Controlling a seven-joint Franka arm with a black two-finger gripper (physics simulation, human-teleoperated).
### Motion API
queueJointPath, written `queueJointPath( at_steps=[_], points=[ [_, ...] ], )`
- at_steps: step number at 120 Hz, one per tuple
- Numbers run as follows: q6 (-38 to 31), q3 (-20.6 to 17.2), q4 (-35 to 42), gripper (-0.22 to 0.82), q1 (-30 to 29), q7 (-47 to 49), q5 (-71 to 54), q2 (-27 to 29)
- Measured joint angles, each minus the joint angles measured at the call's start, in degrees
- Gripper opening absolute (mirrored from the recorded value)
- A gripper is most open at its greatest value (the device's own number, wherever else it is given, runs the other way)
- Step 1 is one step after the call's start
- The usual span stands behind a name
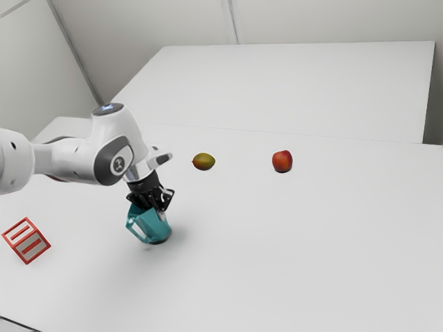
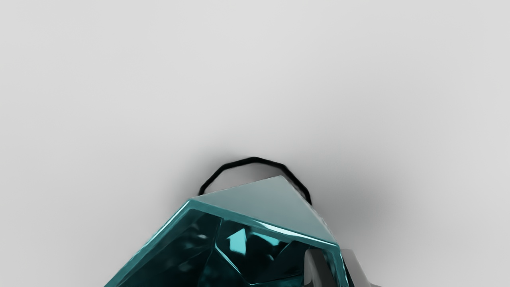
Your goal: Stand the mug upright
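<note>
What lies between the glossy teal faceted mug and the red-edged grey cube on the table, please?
Bare white tabletop lies between the mug and the cube, as the exterior view shows.

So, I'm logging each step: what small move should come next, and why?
I'd probably rotate the gripper slightly to level the mug, without letting go: it is pinched, one finger inside, and leans, its dark base angled toward the exterior view's right.

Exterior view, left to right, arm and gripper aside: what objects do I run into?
Red-and-white block → teal mug → small green-and-reddish fruit → round red fruit.
</note>
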State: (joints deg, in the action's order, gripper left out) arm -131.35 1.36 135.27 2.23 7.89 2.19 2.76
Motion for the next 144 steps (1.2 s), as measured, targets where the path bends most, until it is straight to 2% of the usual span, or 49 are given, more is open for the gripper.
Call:
queueJointPath(
  at_steps=[13,30,44,63,88,109,144],
  points=[
    [-0.3,-0.1,-0.1,-0.15,0.2,0.3,0.0,-0.2],
    [-0.8,-0.1,-0.1,0.04,0.5,0.0,-0.4,-0.1],
    [-1.4,-0.1,-0.1,0.16,0.6,-0.1,-0.6,0.5],
    [-1.8,-0.1,-0.1,0.37,1.2,-0.4,-0.6,3.3],
    [0.2,-0.1,-2.4,0.51,1.7,-0.7,-0.7,7.5],
    [8.9,-0.2,-12.4,0.55,2.0,-0.9,-0.7,7.3],
    [30.0,-0.1,-34.1,0.58,1.5,-1.0,-1.3,0.7]
  ],
)
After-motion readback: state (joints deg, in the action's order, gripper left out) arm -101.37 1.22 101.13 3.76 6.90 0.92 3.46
